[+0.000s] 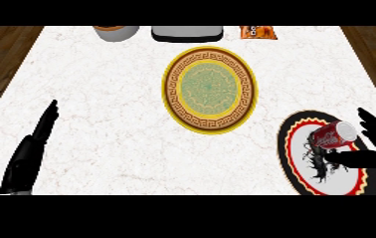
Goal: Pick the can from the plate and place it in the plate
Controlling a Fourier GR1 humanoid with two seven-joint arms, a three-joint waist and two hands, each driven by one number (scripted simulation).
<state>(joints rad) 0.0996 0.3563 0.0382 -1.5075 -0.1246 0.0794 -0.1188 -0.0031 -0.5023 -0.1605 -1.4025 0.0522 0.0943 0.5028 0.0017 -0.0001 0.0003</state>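
Standing upright on the round black-rimmed plate (294,155), a glossy red can (332,135) is within reach of the open right hand (360,157); the left hand (46,122) is kept straight on white marble counter (110,92).

**Colours and patterns on the bench**

The bench (110,107) is white marble with faint grey veins; dark brown wood shows at its sides. The middle plate (210,90) has a yellow rim, a brown band with a gold key pattern, and a pale green centre with fine ornament. The right plate (294,147) is black-edged, with a red ring and a white centre bearing a black figure. The can (332,135) is red with a silver end. Both robot hands, left (44,125) and right (360,157), are black.
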